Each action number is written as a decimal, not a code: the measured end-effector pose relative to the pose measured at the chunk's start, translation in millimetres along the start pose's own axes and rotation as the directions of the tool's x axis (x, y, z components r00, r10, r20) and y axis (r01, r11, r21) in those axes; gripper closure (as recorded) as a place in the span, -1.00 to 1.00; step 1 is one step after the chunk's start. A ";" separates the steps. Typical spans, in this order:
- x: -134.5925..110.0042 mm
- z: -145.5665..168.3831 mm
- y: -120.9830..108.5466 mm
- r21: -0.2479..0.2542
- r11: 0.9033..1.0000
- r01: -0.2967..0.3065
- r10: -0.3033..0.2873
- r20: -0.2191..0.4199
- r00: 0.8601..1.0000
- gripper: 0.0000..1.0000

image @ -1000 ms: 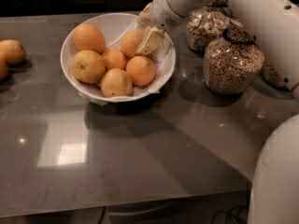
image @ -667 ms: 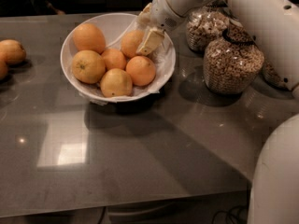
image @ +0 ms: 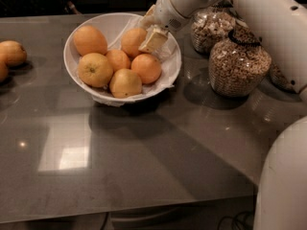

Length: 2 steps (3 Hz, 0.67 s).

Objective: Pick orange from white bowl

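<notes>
1. A white bowl [image: 113, 24] lined with crinkled white paper sits on a dark, glossy surface [image: 144, 157]. It holds six oranges.
2. The orange [image: 146, 67], smooth and evenly deep in colour, lies on the bowl's right side, touching the fruit around it. Nothing grips it.
3. The tool [image: 152, 38] hangs over the bowl's back right part, just above and behind the orange and close beside another fruit [image: 132, 41]. Only a pale, blocky tip shows clearly; the rest merges with the white wrist and the paper, so I cannot tell whether the tool is apart or together.
4. The white arm [image: 249, 8] reaches in from the bowl's upper right and is cut off by the top edge.
5. A paler orange with a dark stem dot [image: 95, 69] lies at the bowl's front left.
6. To the right of the bowl stand two glass cereal jars [image: 240, 63], the farther one partly hidden by the arm.
7. To the left of the bowl, well apart, lies a loose orange [image: 12, 52]; a second is mostly cut off by the left edge.
8. A white rounded robot body [image: 283, 181] fills the corner to the bowl's lower right, also cut off.
</notes>
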<state>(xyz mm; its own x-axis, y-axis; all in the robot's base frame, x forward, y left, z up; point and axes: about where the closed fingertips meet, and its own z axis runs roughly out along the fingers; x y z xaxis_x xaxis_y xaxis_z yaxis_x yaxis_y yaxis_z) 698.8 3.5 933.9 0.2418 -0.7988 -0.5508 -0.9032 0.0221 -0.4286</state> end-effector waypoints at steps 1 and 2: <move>-0.4 1.8 0.8 -0.005 1.000 -0.001 0.001 0.004 1.000 -0.10; -5.6 -5.9 -2.4 -0.005 1.000 0.010 -0.010 -0.003 1.000 -0.20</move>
<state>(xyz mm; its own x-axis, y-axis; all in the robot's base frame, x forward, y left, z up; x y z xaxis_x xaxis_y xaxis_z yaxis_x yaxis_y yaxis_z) 697.5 4.4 942.2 0.2496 -0.8008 -0.5445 -0.9025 0.0115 -0.4306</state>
